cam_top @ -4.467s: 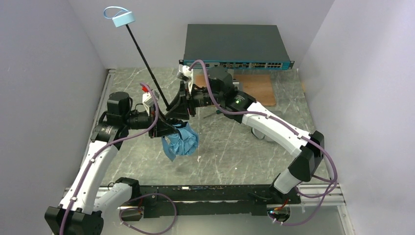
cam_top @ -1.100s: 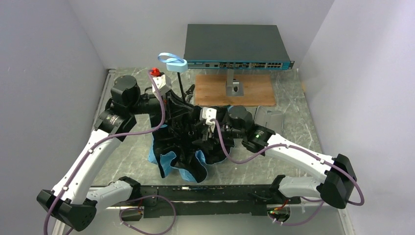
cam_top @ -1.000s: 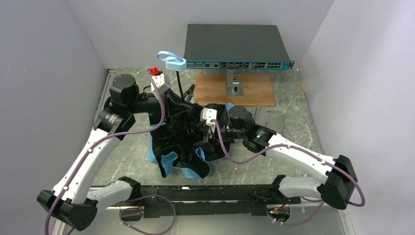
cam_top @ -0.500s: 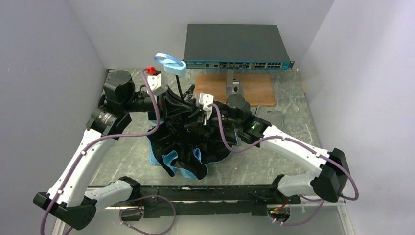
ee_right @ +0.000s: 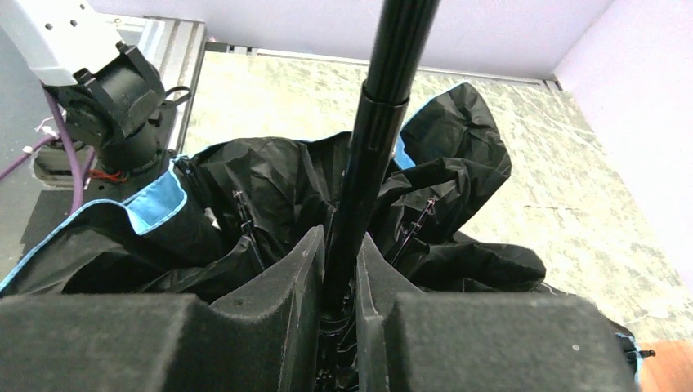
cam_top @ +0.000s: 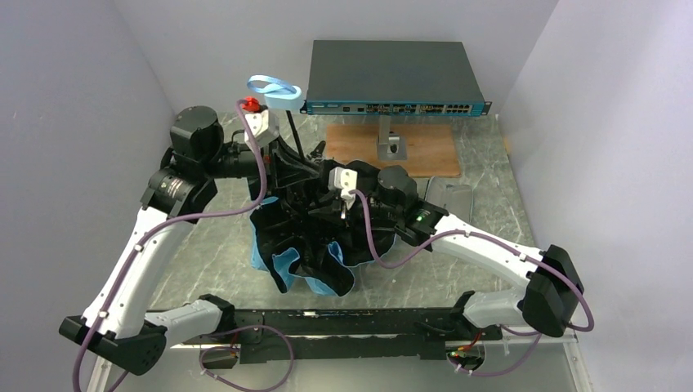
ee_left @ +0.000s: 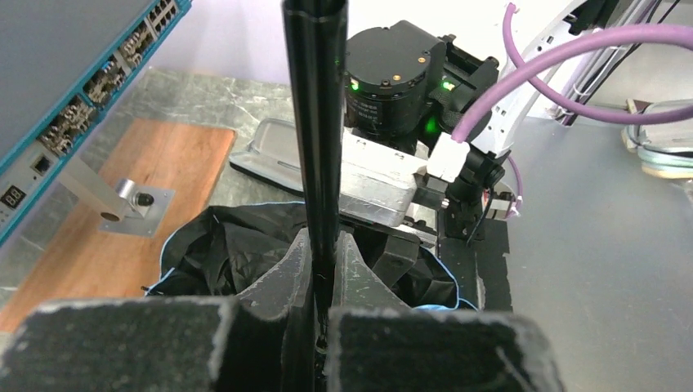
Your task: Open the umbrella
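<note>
Left gripper (ee_left: 324,245) clamps the thin black shaft (ee_left: 315,122) of the sky-blue folding umbrella (cam_top: 306,245) steady; right gripper (ee_right: 339,245) grasps that shaft nearer the black-lined canopy (ee_right: 270,188), likely to spread it.

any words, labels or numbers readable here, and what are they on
None can be read.
Dark grey network switch: markings along its teal front strip, too small to read.
Small display at the switch's end, left wrist view: blurred.
</note>
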{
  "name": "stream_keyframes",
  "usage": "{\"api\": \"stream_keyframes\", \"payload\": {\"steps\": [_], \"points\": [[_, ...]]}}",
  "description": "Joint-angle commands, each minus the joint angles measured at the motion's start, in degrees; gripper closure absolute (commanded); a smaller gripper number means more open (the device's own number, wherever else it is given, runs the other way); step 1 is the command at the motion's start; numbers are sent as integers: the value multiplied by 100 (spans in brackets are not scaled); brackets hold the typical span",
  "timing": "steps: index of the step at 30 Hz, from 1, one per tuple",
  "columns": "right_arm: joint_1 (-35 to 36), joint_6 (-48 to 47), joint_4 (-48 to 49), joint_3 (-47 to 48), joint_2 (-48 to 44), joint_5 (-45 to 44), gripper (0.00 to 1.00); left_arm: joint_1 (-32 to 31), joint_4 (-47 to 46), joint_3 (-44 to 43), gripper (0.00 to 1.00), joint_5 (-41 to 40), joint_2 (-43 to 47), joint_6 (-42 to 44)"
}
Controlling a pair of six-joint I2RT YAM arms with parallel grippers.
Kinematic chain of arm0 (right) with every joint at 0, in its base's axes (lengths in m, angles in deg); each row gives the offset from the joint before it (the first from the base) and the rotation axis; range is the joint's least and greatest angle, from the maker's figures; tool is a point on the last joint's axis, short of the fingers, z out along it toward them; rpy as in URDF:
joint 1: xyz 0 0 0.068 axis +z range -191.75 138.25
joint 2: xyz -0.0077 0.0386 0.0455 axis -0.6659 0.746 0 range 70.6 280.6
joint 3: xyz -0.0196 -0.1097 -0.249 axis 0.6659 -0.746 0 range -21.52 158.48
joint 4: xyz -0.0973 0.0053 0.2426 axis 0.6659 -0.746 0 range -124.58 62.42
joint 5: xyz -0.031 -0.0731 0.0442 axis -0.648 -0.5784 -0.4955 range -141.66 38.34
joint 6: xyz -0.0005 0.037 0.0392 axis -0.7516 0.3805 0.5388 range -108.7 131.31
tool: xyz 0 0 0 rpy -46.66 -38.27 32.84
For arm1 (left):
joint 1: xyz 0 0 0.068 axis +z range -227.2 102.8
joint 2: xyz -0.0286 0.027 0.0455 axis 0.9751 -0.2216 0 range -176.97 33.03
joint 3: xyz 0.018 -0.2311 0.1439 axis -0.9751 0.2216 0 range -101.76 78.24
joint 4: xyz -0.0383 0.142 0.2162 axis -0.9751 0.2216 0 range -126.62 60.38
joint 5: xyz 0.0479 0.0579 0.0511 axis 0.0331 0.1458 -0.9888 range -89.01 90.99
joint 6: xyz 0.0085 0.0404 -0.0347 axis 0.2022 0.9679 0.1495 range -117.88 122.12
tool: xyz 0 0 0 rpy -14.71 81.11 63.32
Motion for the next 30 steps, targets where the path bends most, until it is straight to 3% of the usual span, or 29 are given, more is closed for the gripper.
{"api": "stream_keyframes", "payload": {"steps": [1,9,19,27,30], "points": [[-86,-460,-989,-499,214,78,82,214,-1168,-832,100,330,104,-625],[-88,-469,-1177,-537,395,316,79,221,-1049,-1056,100,446,-30,-640],[-71,351,-942,801,259,406,60,180,-917,42,100,466,195,-535],[-49,787,-783,1420,219,418,58,176,-719,415,100,441,271,-205],[-12,774,-809,1442,196,449,66,169,-612,400,100,387,245,-116]]}}
